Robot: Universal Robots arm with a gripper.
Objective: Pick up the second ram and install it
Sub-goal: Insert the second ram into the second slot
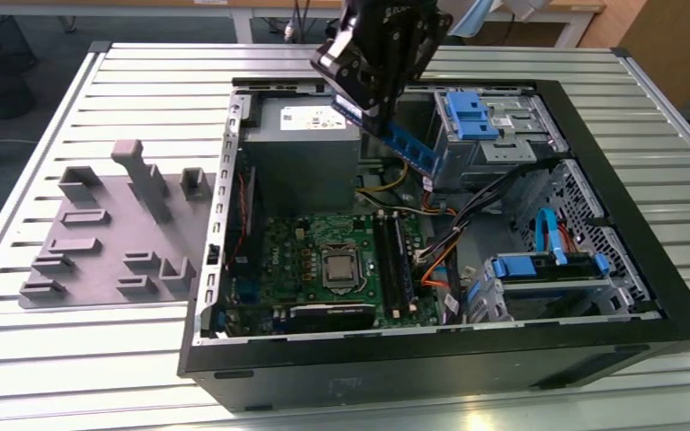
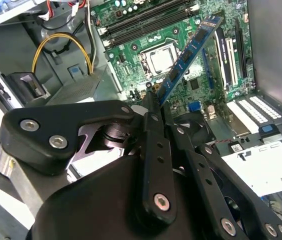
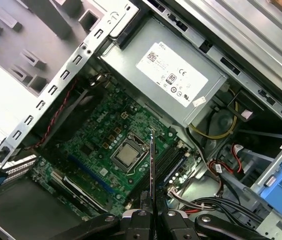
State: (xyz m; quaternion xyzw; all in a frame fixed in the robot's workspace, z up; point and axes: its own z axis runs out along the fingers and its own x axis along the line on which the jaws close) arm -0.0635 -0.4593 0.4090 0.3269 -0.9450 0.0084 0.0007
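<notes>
A: Where is the ram (image 1: 402, 141)?

B: Upper middle of the exterior frame, above the open case (image 1: 632, 224); it hangs tilted from the gripper (image 1: 369, 109), one end slanting down toward the exterior view's right, over the space between the grey power supply (image 1: 303, 153) and the blue-fronted drive cage (image 1: 480, 126).

A: And the jaws?

B: Narrow, pinched on the ram between its ends; in the second wrist view the gripper (image 2: 153, 97) clamps it partway along and the blue stick (image 2: 188, 52) runs up across the frame toward the top right, dark chips showing along it; in the first wrist view the ram (image 3: 152, 165) is seen edge-on, a thin line rising from the gripper (image 3: 151, 212).

A: What lies under it?

B: The green motherboard (image 1: 309, 247) with its CPU socket (image 1: 339, 267); the black slots (image 1: 391, 265) sit just beside the socket, well below the ram; a grey fixture (image 1: 111, 233) rests on the slatted desk (image 1: 141, 359) at the exterior view's left.
</notes>
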